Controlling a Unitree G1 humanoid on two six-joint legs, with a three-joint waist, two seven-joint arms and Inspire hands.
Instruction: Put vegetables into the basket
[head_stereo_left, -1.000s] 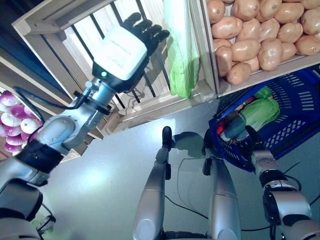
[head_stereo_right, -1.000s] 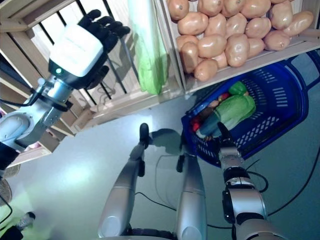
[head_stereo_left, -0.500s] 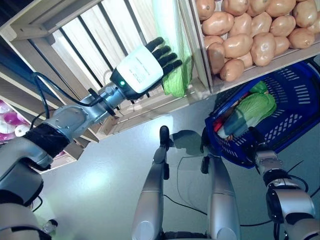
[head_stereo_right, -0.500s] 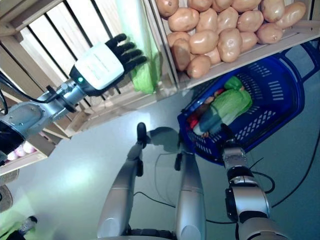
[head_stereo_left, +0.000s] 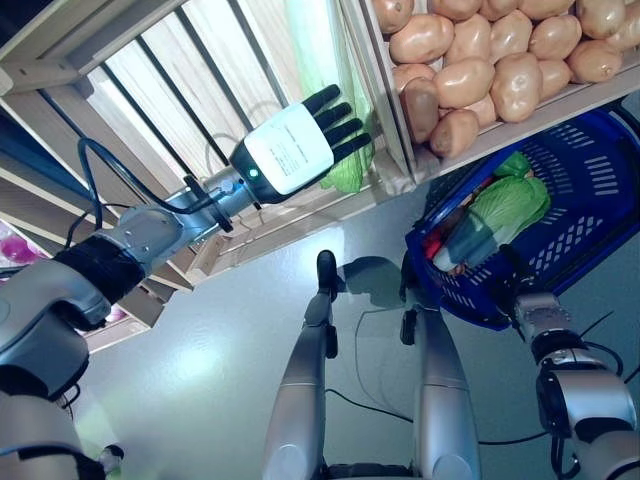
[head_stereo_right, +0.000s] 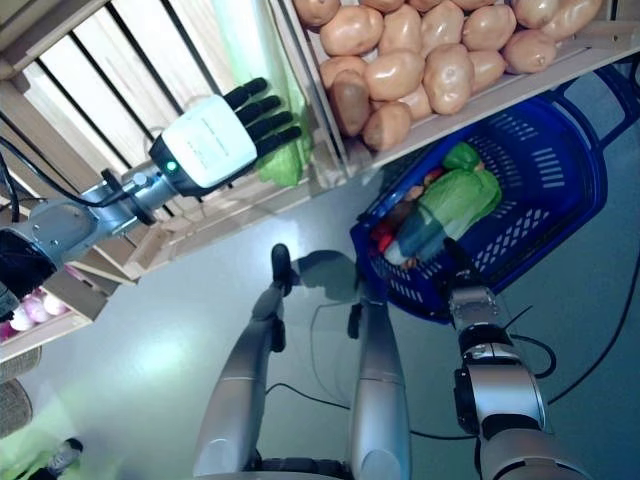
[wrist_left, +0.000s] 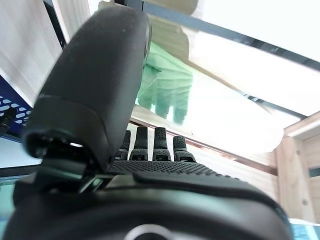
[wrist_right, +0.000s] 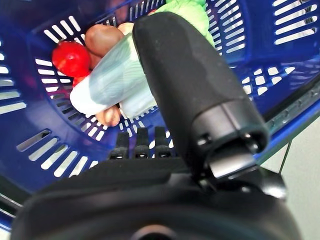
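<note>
My left hand (head_stereo_left: 295, 150) is raised in front of the wooden crate on the stand, fingers straight and empty, its fingertips right beside a pale green cabbage in a clear bag (head_stereo_left: 338, 90); the cabbage also shows past the fingers in the left wrist view (wrist_left: 167, 85). The blue plastic basket (head_stereo_left: 590, 230) stands on the floor at the right. In it lie a green cabbage in a clear bag (head_stereo_left: 500, 215), a red round vegetable (wrist_right: 71, 58), a brown potato (wrist_right: 100, 37) and a green one (head_stereo_left: 517, 165). My right hand (head_stereo_left: 513, 278) waits at the basket's near rim with straight fingers.
A wooden stand with slatted crates (head_stereo_left: 180, 90) fills the upper left. A crate of potatoes (head_stereo_left: 480, 60) sits above the basket. Grey floor (head_stereo_left: 230, 350) lies below the stand.
My left hand has moved right and lower along the crate and now has its fingertips by the bagged cabbage. The camera has shifted a little. The right hand has stayed at the basket's rim.
</note>
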